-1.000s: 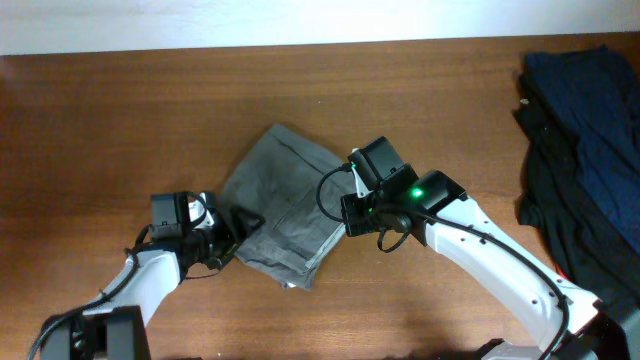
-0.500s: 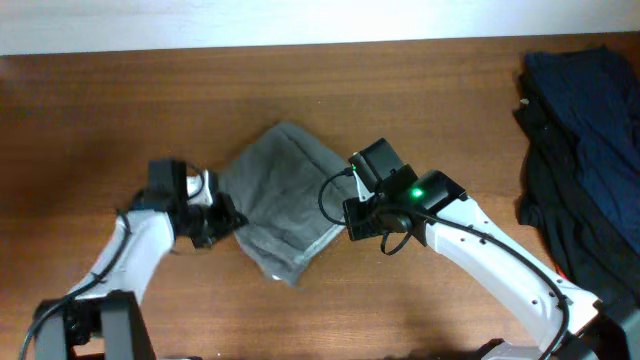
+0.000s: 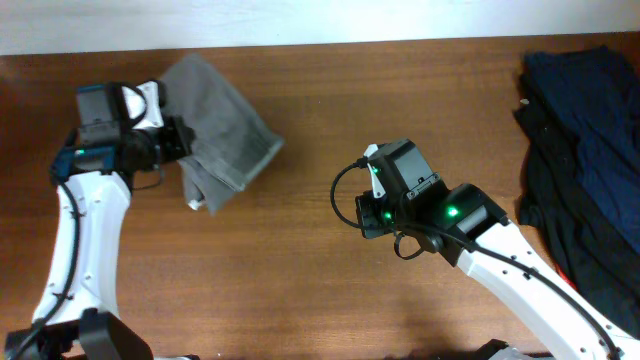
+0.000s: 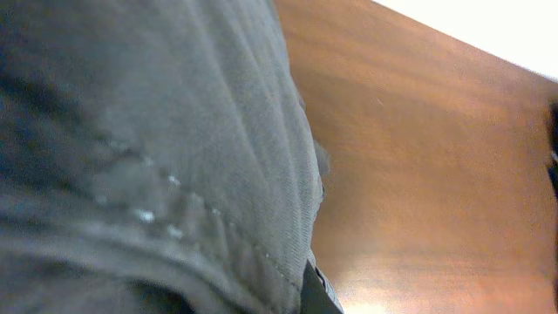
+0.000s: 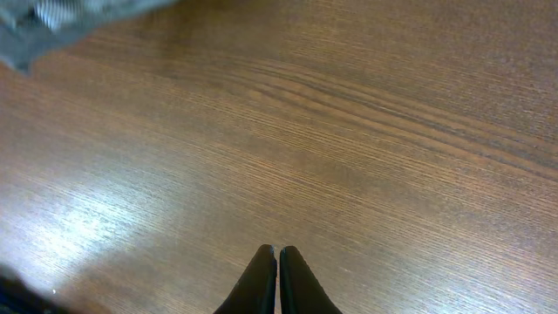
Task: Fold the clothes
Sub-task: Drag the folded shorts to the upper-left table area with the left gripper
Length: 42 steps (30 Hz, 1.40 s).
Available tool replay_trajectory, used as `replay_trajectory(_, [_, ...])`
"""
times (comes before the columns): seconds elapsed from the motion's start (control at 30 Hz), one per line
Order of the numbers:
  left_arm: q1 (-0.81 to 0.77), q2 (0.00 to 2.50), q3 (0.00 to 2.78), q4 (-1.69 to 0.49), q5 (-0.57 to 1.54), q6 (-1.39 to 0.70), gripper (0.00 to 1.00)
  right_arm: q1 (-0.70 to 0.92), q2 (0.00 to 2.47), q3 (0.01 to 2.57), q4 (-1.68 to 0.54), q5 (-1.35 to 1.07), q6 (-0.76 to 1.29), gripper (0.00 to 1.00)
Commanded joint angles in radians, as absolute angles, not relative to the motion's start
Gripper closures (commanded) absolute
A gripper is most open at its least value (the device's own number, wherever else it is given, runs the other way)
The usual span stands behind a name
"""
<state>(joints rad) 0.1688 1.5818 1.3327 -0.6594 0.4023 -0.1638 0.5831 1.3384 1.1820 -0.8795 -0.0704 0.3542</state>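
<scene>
Now the left gripper [image 3: 178,141] is clamping the bunched shorts [image 3: 226,140] at the far left, while the right gripper [image 5: 277,255] (closed, empty) is hovering over the table [image 3: 420,100].

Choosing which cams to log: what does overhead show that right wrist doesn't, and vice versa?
Overhead only: the left gripper holding the grey shorts near the table's far left corner, and dark garments at the right edge. Right wrist only: a close view of the right gripper, fingertips shut together, holding nothing. Both: the wooden table and some of the shorts.
</scene>
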Motion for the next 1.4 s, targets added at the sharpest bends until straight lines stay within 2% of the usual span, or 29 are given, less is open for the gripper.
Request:
replay_trajectory(0.0, [0.243,1.663,1.356,-0.598,0.398,-0.139,1.00,0.580,1.321,1.205,-0.879,-0.050,0.344,0.91])
replay_trajectory(0.2, [0.376,1.903,1.356,-0.569,0.395,-0.154,1.00,0.580,1.321,1.205,-0.879,-0.047,0.344,0.91])
replay_trajectory(0.33, [0.474,2.019,1.356,-0.633,0.269,-0.280,1.00,0.580,1.321,1.205,-0.879,-0.047,0.344,0.90])
replay_trajectory(0.43, [0.523,2.045,1.356,-0.649,0.250,-0.303,1.00,0.580,1.321,1.205,-0.879,-0.047,0.344,0.90])
replay_trajectory(0.5, [0.544,2.049,1.336,-0.651,0.233,-0.398,0.99,0.580,1.321,1.205,-0.874,-0.020,0.345,0.90])
replay_trajectory(0.57, [0.546,2.049,1.301,-0.640,0.209,-0.518,1.00,0.580,1.321,1.205,-0.865,-0.004,0.345,0.90])
replay_trajectory(0.83, [0.411,2.049,1.045,-0.320,0.254,-0.918,1.00,0.580,1.321,1.205,-0.849,-0.002,0.345,0.89])
replay_trajectory(1.0, [0.323,2.049,0.934,-0.111,0.262,-1.010,1.00,0.580,1.321,1.205,-0.846,-0.002,0.344,0.89])
replay_trajectory(1.13, [0.290,2.050,0.919,0.032,0.262,-1.142,1.00,0.580,1.321,1.205,-0.849,-0.003,0.345,0.88])
replay_trajectory(1.2, [0.294,2.049,0.920,0.133,0.260,-1.144,1.00,0.580,1.321,1.205,-0.862,-0.008,0.345,0.89])
replay_trajectory(1.3, [0.320,2.049,0.920,0.178,0.247,-1.144,0.99,0.580,1.321,1.205,-0.895,-0.014,0.345,0.89])
replay_trajectory(1.37, [0.344,2.049,0.920,0.132,0.247,-1.144,1.00,0.580,1.321,1.205,-0.902,-0.015,0.345,0.89])
